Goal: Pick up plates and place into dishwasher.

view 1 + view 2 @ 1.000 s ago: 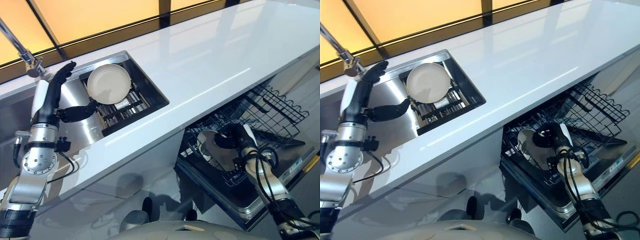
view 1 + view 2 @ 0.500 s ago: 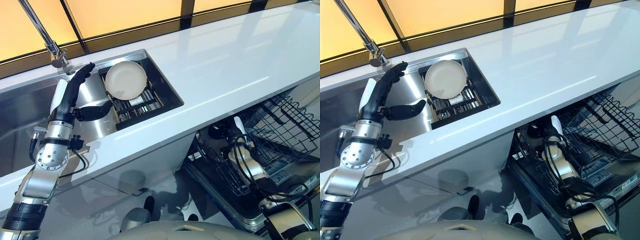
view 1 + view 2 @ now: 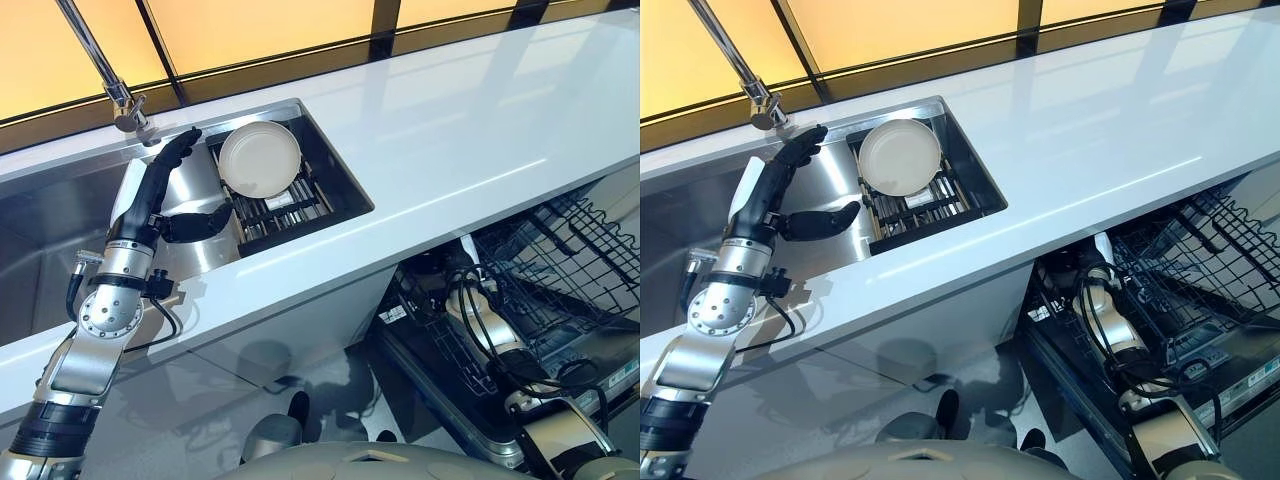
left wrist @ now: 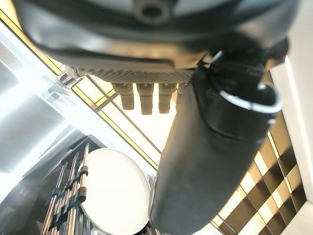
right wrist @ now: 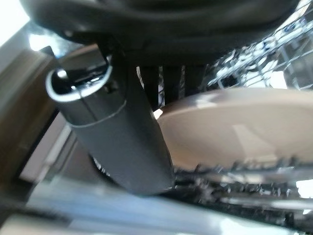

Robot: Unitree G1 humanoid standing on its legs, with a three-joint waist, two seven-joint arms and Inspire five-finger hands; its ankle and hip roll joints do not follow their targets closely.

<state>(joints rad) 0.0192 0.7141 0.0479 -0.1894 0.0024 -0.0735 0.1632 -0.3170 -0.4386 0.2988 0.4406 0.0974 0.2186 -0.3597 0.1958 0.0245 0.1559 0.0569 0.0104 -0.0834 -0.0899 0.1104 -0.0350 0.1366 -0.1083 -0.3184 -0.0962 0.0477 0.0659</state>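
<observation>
White desk (image 3: 450,120) above; left hand (image 3: 165,190) is held open beside sink plate (image 3: 260,160), to be grasped next; right hand (image 3: 1095,275) at the dishwasher rack (image 3: 560,260), grip cannot be told.

Silver-grey jointed arms end in dark hands (image 3: 165,195) (white cover along the left one's back).

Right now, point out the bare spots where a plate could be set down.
The white counter between the sink and the dishwasher rack lies bare. The sink's steel floor beside the left hand is bare too. The drying rack is crowded by the leaning plate.
</observation>
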